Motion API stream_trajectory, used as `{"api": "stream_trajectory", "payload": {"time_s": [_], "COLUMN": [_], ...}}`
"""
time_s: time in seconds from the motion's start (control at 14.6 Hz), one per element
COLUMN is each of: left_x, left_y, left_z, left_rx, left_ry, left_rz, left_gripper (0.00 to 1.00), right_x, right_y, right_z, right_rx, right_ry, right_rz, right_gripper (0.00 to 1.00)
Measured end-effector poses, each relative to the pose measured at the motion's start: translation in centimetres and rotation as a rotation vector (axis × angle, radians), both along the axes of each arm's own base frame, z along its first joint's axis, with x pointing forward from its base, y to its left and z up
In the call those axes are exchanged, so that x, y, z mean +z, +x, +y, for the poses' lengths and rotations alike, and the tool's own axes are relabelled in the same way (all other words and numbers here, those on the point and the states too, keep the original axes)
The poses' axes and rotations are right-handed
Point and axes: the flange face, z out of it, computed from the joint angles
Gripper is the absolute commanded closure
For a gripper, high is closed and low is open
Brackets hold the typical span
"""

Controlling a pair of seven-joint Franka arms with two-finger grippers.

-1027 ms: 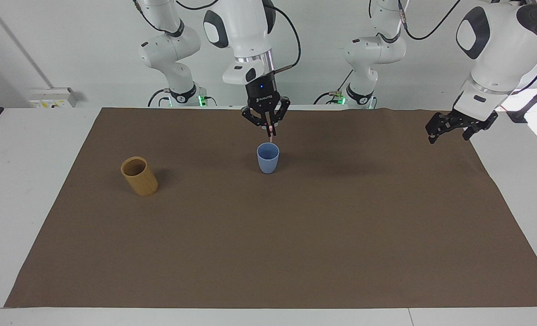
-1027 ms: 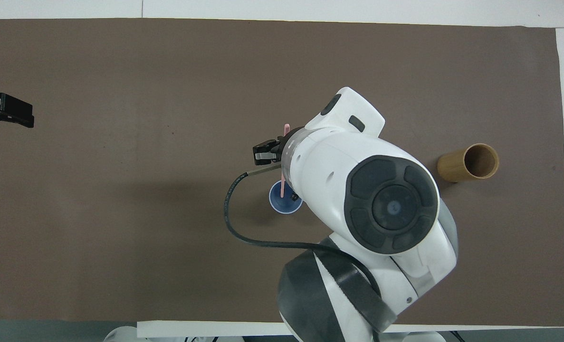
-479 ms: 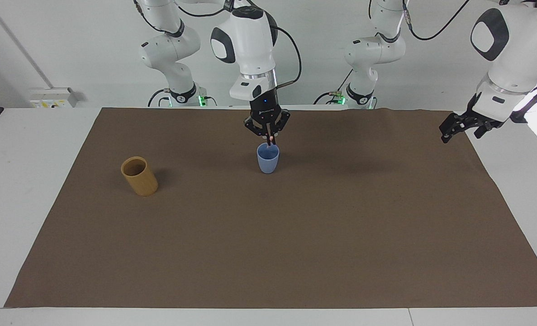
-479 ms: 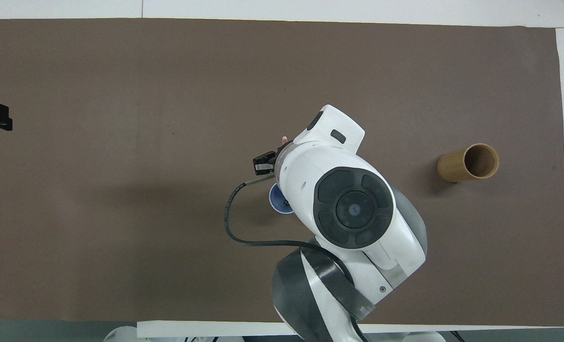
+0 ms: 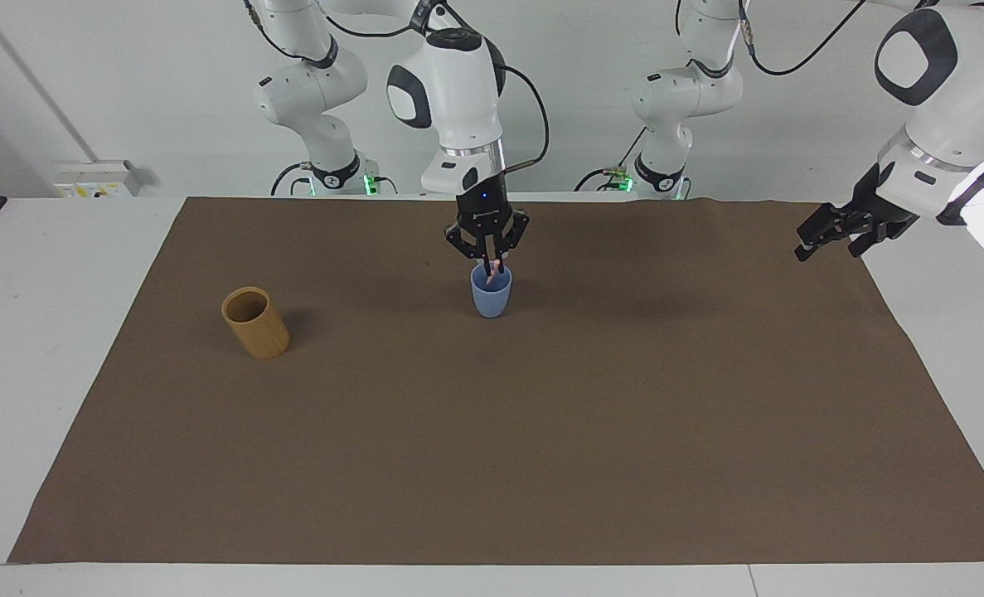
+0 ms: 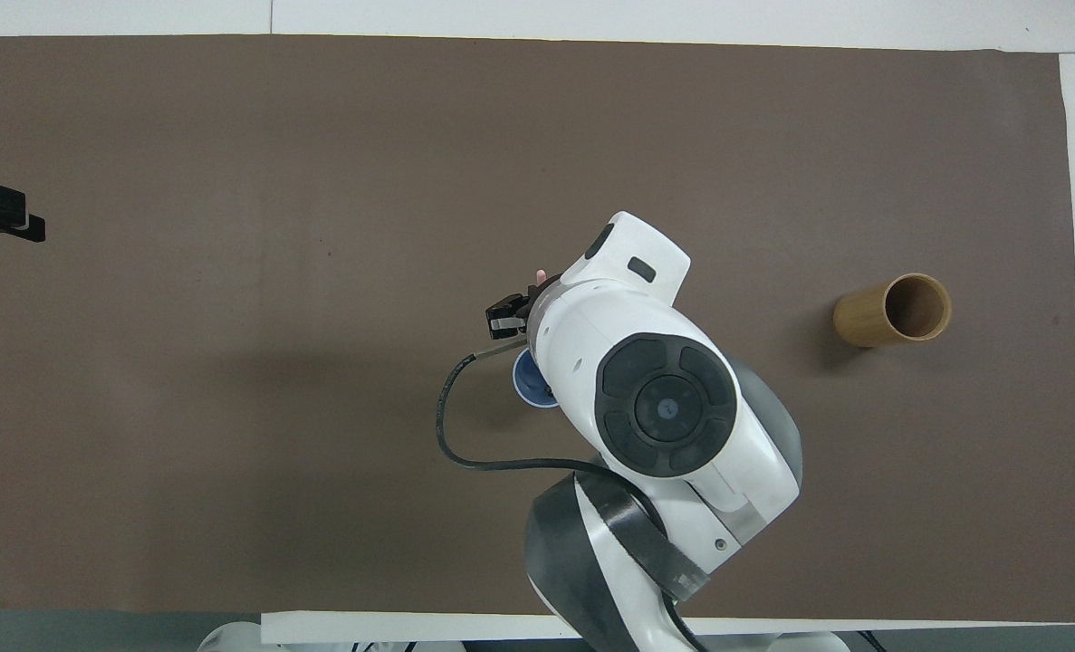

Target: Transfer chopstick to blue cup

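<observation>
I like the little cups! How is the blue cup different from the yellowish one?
The blue cup is light blue and narrows toward its base; the tan cup is brownish yellow with straight sides. The blue cup looks a little smaller than the tan cup. A pink chopstick pokes out of the blue cup; nothing shows in the tan cup. Both stand upright, open on top, without handles, on the brown mat.

Matt plastic blue cup [image 5: 491,294] on a matt brown paper-like mat [image 5: 541,431].

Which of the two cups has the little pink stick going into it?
The small light-blue plastic cup, directly under the right gripper, with the thin pink chopstick poking from it. The tan-yellow cylindrical cup, toward the right arm's end, stands alone.
</observation>
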Motion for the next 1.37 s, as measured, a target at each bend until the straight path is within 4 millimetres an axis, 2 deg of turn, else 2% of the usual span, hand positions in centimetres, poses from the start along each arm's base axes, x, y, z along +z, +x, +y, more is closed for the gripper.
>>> {"api": "stream_trajectory", "payload": {"time_s": [0.14, 0.21, 0.34, 0.48, 0.68, 0.82, 0.96, 1.16, 1.23, 1.37], "left_x": [0.1, 0.2, 0.2, 0.2, 0.2, 0.2, 0.2, 0.2, 0.2, 0.2], "left_y": [0.1, 0.1, 0.2, 0.2, 0.2, 0.2, 0.2, 0.2, 0.2, 0.2], "left_z": [0.1, 0.2, 0.2, 0.2, 0.2, 0.2, 0.2, 0.3, 0.2, 0.1], "left_rx": [-0.073, -0.096, -0.114, -0.117, -0.119, -0.122, -0.125, -0.132, -0.134, -0.136], "left_ry": [0.016, 0.021, 0.023, 0.023, 0.023, 0.024, 0.029, 0.050, 0.052, 0.053], "left_rz": [-0.013, -0.021, -0.025, -0.025, -0.025, -0.025, -0.025, -0.023, -0.023, -0.024], "left_gripper": [0.00, 0.00, 0.00, 0.00, 0.00, 0.00, 0.00, 0.00, 0.00, 0.00], "right_x": [0.7, 1.7, 5.2, 9.4, 13.7, 16.0, 18.1, 19.1, 18.7, 17.6], "right_y": [0.4, 1.2, 3.1, 4.7, 6.0, 5.7, 4.5, 3.4, 3.3, 3.3], "right_z": [-0.4, -1.3, -4.5, -9.4, -18.9, -25.3, -30.5, -36.9, -38.2, -38.5], "right_rx": [-0.009, -0.029, -0.095, -0.151, -0.225, -0.285, -0.279, -0.239, -0.231, -0.217], "right_ry": [0.006, 0.009, -0.016, -0.066, -0.125, -0.146, -0.169, -0.178, -0.177, -0.179], "right_rz": [-0.010, -0.018, 0.000, 0.045, 0.149, 0.253, 0.336, 0.400, 0.415, 0.440], "right_gripper": [0.00, 0.00, 0.00, 0.00, 0.00, 0.00, 0.00, 0.00, 0.00, 0.00]}}
